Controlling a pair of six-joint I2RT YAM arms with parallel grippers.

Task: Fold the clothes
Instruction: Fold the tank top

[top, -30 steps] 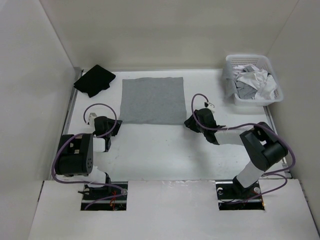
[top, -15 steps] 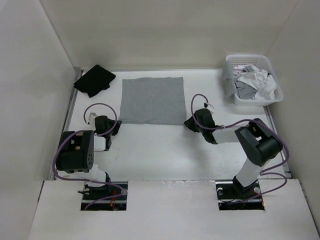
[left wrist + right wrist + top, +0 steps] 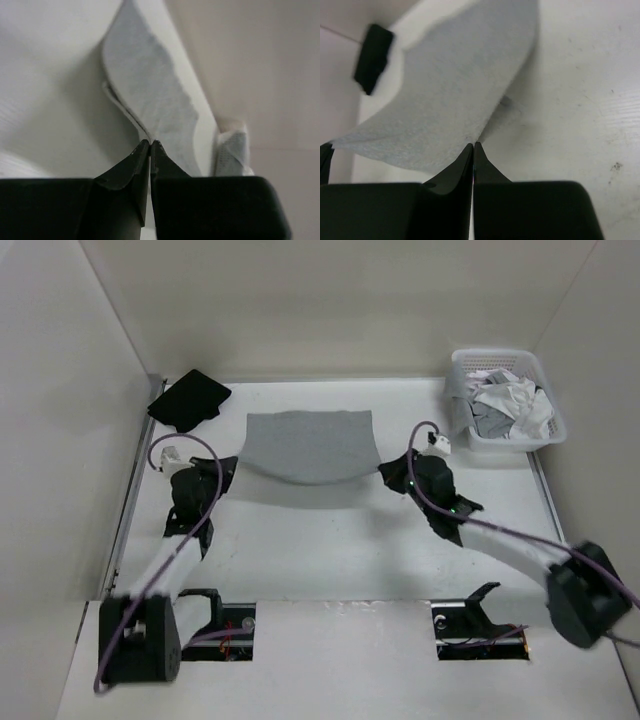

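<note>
The left pincer (image 3: 150, 146) is gripping the near left corner of the grey tank top (image 3: 310, 445), its jaws closed tight on the thin fabric. The right pincer (image 3: 473, 148) is doing the same at the near right corner, jaws pressed together on the cloth. Between them the near edge is hanging in a shallow sag above the white bench (image 3: 330, 540). The far edge seems to be lying on the bench, though the overhead view is not making that plain. A black garment (image 3: 190, 400) is lying at the far left, and a white basket (image 3: 510, 444) of mixed laundry (image 3: 510, 400) is sitting at the far right.
</note>
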